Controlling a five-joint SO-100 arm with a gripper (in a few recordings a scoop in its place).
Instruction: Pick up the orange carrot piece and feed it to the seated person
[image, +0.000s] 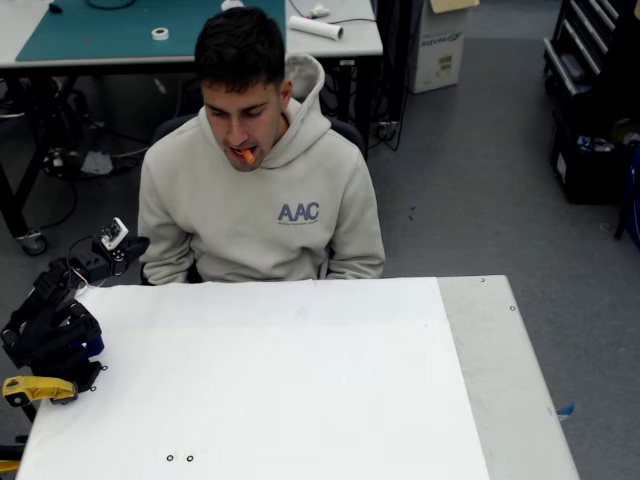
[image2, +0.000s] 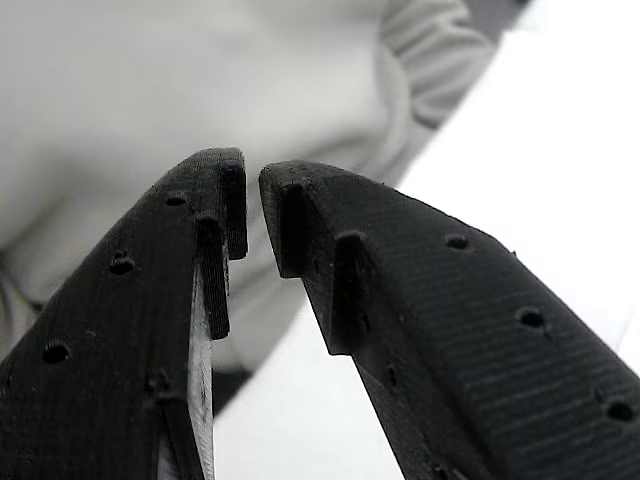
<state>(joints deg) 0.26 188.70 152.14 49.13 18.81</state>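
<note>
Worktop (image: 300, 380): white sheet, bare in the middle. Person (image: 262, 200): seated behind the far edge in a beige hoodie. Arm: folded at the worktop's left edge in the fixed view. Claw (image2: 252, 200): nearly clenched, tips just apart, nothing gripped. Carrot (image: 247, 155): orange piece held in the person's mouth. It is judged light, stiff and smooth; a mid-length pinch would suit.
</note>
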